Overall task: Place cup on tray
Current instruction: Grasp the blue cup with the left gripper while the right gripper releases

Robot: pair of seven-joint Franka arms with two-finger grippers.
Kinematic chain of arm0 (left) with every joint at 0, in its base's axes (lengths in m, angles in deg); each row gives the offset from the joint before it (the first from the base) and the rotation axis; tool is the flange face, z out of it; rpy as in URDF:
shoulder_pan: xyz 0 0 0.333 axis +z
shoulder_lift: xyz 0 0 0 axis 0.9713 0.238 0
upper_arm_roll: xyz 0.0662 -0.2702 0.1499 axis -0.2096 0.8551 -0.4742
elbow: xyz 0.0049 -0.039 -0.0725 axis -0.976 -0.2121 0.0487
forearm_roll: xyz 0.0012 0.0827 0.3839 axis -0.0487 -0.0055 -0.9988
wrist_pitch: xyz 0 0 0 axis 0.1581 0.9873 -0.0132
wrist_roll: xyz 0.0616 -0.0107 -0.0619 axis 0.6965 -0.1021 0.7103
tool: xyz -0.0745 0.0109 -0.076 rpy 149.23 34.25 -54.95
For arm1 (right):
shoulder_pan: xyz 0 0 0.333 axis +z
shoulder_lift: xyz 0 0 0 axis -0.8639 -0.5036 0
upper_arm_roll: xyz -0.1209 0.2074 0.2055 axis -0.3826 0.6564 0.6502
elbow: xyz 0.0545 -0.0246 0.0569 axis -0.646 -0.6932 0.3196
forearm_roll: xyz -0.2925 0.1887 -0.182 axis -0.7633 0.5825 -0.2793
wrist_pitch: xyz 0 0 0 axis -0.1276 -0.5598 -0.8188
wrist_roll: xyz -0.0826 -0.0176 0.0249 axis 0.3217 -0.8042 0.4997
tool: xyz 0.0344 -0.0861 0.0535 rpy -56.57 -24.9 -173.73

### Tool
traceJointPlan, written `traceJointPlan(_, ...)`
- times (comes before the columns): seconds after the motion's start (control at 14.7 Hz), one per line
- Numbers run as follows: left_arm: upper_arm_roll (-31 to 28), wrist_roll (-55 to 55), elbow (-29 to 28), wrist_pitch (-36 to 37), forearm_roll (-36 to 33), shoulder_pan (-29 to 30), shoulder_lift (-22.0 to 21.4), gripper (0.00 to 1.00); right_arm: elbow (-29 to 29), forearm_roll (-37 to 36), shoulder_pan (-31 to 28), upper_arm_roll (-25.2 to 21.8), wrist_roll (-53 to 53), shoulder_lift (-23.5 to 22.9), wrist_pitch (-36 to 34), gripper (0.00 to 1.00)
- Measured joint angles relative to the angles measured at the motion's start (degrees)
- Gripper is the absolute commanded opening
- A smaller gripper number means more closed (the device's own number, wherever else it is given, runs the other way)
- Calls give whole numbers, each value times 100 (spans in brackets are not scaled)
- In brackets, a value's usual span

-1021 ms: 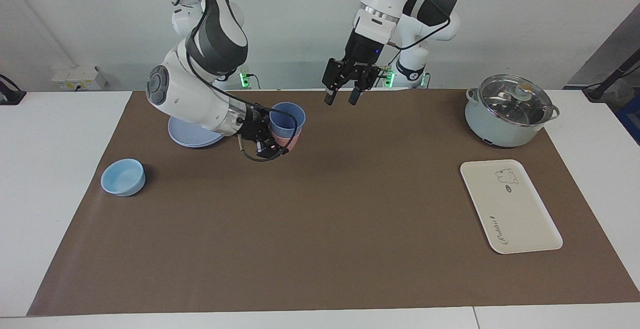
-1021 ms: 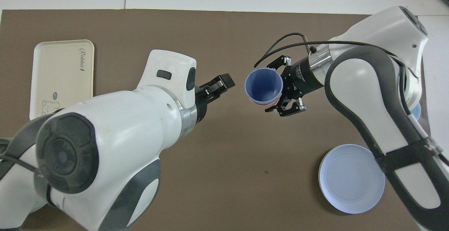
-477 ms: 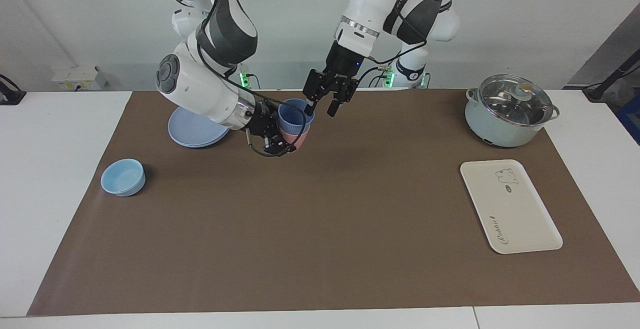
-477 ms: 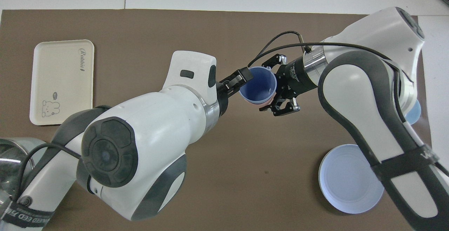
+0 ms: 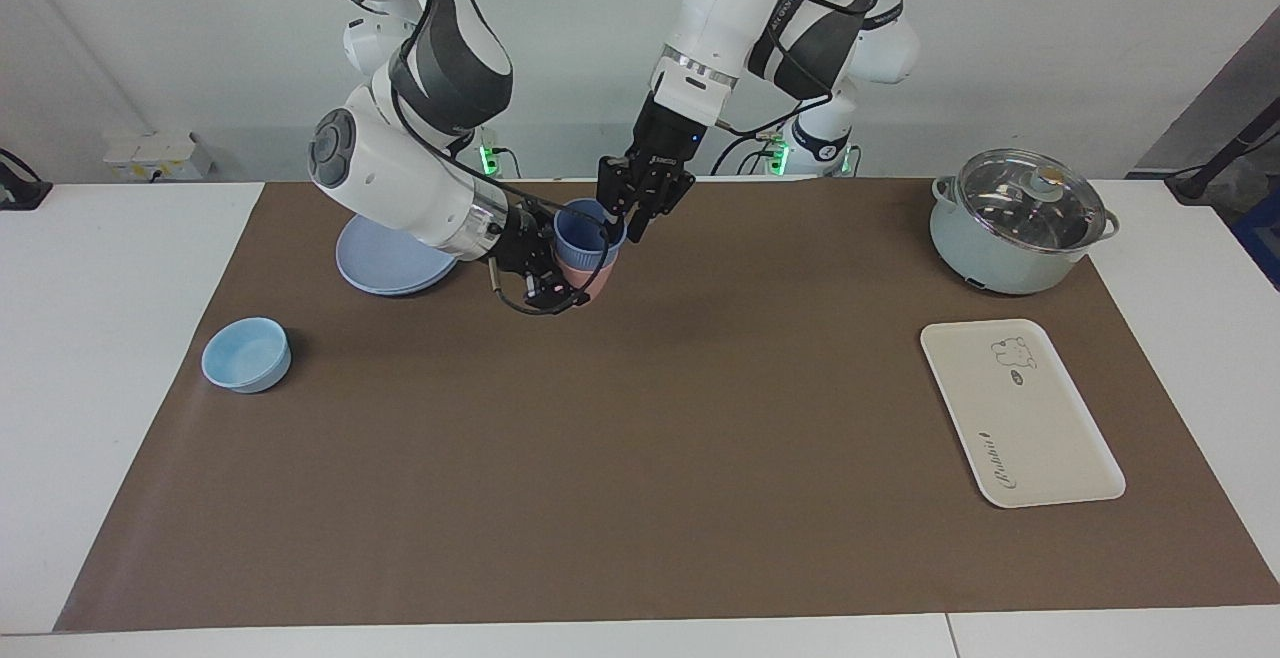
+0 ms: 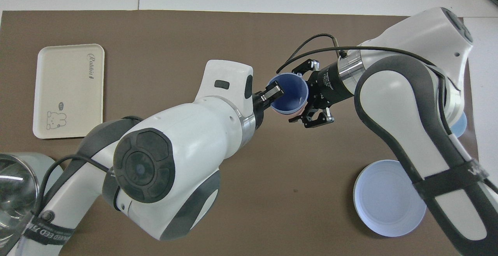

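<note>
The periwinkle-blue cup (image 5: 580, 238) (image 6: 290, 97) sits nested in a pink cup (image 5: 592, 283), upright, near the round plate toward the right arm's end. My right gripper (image 5: 545, 273) (image 6: 313, 96) reaches down at a slant and is shut on the pink cup's wall. My left gripper (image 5: 618, 226) (image 6: 273, 92) reaches down from above and is closing on the blue cup's rim, with one finger inside it. The cream tray (image 5: 1040, 428) (image 6: 70, 77) lies flat with nothing on it toward the left arm's end. The stacked cups are held clear of the mat.
A round blue plate (image 5: 385, 263) (image 6: 389, 197) lies beside the right arm. A light-blue bowl (image 5: 246, 354) stands farther from the robots than the plate. A lidded pot (image 5: 1015, 223) stands nearer to the robots than the tray. A brown mat (image 5: 640, 458) covers the table.
My left gripper moved across toward the right arm's end, came down to the blue cup and began closing on its rim. The right arm shifted the stacked cups slightly toward it.
</note>
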Motion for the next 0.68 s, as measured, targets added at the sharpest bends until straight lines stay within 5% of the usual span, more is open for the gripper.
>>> traceJointPlan(0.68,-66,364,969,1033,0,3,28,0,14,-12,-166,-97,-9,53,104,0)
